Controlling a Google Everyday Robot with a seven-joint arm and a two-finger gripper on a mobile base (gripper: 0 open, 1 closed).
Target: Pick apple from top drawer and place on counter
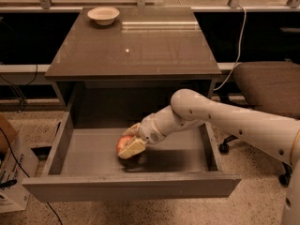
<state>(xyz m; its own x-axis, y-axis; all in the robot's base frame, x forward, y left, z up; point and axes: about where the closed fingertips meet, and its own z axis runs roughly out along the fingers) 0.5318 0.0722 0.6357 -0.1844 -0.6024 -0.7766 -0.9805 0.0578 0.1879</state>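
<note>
The apple (122,143), red with yellowish patches, is in the open top drawer (89,153), left of the middle of its grey floor. My gripper (132,138) reaches into the drawer from the right. One cream finger lies across the apple's near side and the other sits at its far side, so the fingers close on the apple. The apple is low, at or just above the drawer floor, with a shadow under it. The counter (136,46) is the glossy grey-brown top above the drawer.
A cream shallow bowl (103,15) stands at the counter's back left corner. An upholstered chair (272,86) is to the right behind my arm. A cardboard box (11,172) and cables lie on the floor at the left. The drawer front panel (131,186) is nearest.
</note>
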